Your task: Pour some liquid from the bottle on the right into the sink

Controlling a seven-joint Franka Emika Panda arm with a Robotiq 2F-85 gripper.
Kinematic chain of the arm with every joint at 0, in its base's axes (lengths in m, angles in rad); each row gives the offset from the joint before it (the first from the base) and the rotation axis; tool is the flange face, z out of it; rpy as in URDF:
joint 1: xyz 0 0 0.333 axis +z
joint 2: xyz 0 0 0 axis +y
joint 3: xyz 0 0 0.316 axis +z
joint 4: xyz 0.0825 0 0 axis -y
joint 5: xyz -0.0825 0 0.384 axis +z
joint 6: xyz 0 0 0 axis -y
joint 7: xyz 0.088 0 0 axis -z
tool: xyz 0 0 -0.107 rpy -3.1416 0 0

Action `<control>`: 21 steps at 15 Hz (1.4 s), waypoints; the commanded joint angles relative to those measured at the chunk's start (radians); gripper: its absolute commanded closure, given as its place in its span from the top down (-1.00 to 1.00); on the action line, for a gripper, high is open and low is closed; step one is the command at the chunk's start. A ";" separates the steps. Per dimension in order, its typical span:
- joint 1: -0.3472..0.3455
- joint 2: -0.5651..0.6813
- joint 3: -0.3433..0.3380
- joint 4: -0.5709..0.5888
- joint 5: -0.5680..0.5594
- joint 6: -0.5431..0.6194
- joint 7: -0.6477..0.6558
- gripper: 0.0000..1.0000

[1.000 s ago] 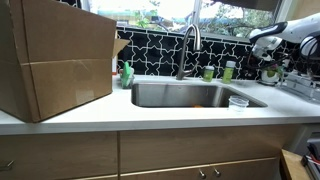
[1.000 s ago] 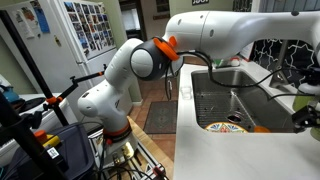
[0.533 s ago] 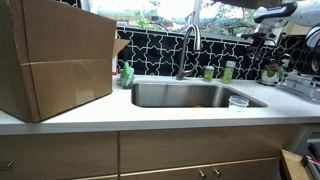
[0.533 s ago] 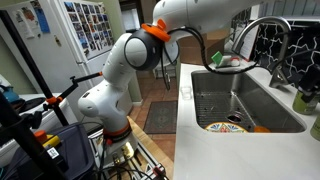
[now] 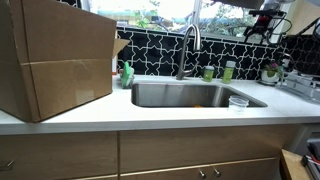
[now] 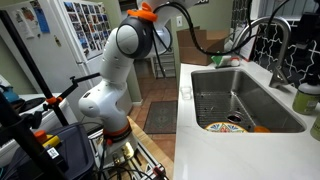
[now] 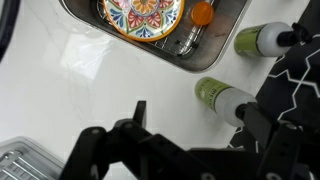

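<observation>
One green bottle (image 7: 222,96) near second bottle (image 7: 262,38), patterned plate (image 7: 140,15) in sink (image 7: 218,40), jaws apart and empty.

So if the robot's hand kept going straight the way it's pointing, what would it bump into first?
Most likely the white countertop, right beside the nearer green bottle. The hand points down there; it might clip that bottle instead, since depth is unclear.

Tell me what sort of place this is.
Probably a home kitchen: a steel sink with a tall faucet set in a white counter, wooden cabinets below, and a patterned plate lying in the sink.
</observation>
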State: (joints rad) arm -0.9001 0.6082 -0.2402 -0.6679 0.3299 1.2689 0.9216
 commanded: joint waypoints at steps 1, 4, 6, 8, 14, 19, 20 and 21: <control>0.018 0.006 0.016 0.032 -0.031 -0.027 -0.170 1.00; 0.041 0.010 0.019 0.037 -0.047 -0.027 -0.313 1.00; 0.061 0.011 0.017 0.033 -0.070 -0.027 -0.410 1.00; 0.082 0.012 0.012 0.031 -0.105 -0.030 -0.505 1.00; 0.122 0.021 0.002 0.031 -0.198 -0.016 -0.662 1.00; 0.119 0.014 0.010 0.015 -0.177 -0.002 -0.635 1.00; 0.119 0.015 0.010 0.015 -0.177 -0.002 -0.636 1.00; 0.119 0.014 0.010 0.015 -0.177 -0.002 -0.636 1.00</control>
State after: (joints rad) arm -0.7812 0.6227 -0.2307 -0.6529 0.1530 1.2668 0.2856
